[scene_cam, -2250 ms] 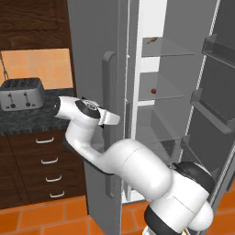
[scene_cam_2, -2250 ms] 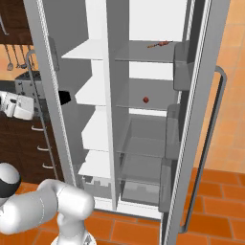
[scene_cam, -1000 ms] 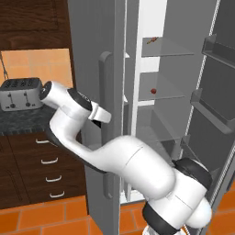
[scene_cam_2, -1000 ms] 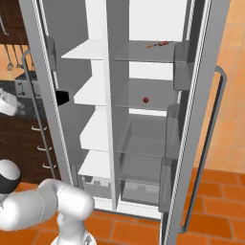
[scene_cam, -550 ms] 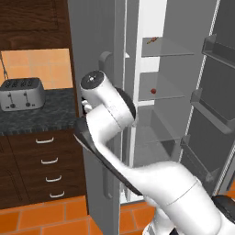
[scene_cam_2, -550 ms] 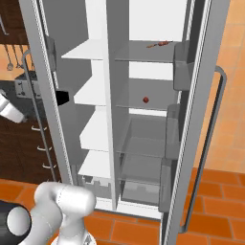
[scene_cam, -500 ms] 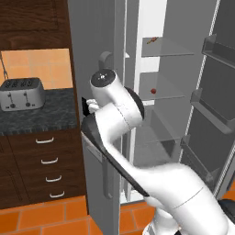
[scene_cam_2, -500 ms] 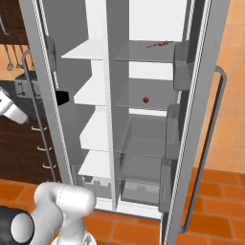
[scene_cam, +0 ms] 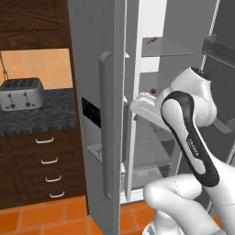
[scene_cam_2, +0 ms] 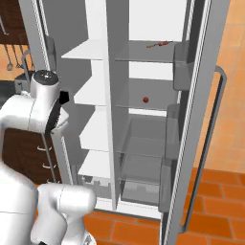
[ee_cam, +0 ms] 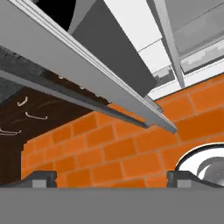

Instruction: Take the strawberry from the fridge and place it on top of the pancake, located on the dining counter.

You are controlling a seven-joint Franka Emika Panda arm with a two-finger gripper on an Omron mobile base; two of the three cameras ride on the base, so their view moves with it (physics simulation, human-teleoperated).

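Between the open doors of the fridge, swinging the arm toward the shelves. Carrying the gripper wide apart, gripping nothing. Needing to clear the door edge, then level on the strawberry, lying mid-shelf, right compartment.
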